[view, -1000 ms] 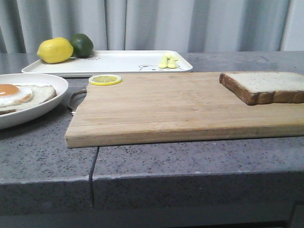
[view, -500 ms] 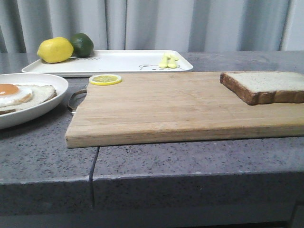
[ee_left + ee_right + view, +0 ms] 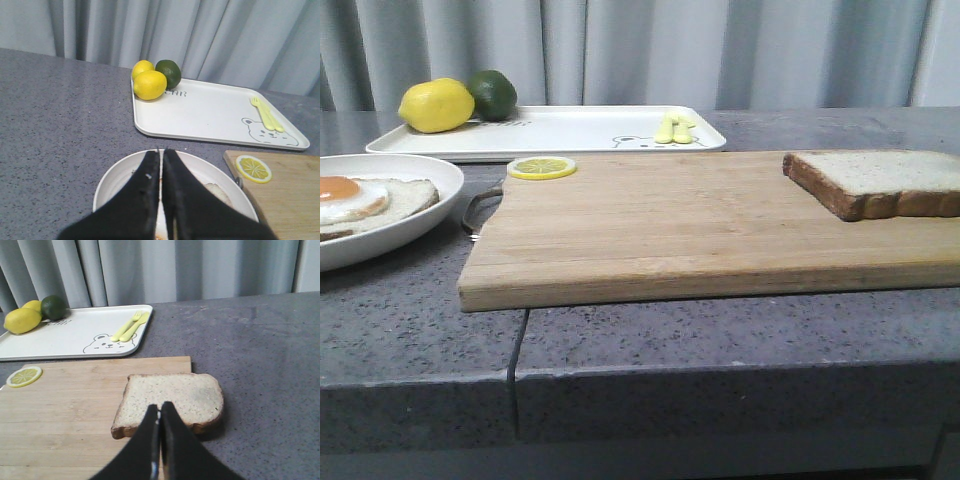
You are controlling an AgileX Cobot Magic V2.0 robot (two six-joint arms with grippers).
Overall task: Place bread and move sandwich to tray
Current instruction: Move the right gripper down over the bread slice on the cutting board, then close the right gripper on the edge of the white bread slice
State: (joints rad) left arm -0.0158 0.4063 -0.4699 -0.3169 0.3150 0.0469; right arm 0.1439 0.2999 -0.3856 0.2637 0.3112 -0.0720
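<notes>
The bread (image 3: 880, 180), pale with a dark crust, lies flat on the cutting board's (image 3: 700, 225) right end; the sandwich (image 3: 365, 200) (egg on top) sits left, the tray (image 3: 570, 130) behind. Only wrist views show the tools: left tool (image 3: 161, 165) and right tool (image 3: 160, 420) both pressed together, empty. Grey speckled table (image 3: 720, 340), grey curtains (image 3: 670, 50)

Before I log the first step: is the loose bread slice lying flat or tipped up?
Flat. The bread lies face up on the cutting board, one end overhanging the board's edge in the right wrist view; the right hand hovers above, shut.
</notes>
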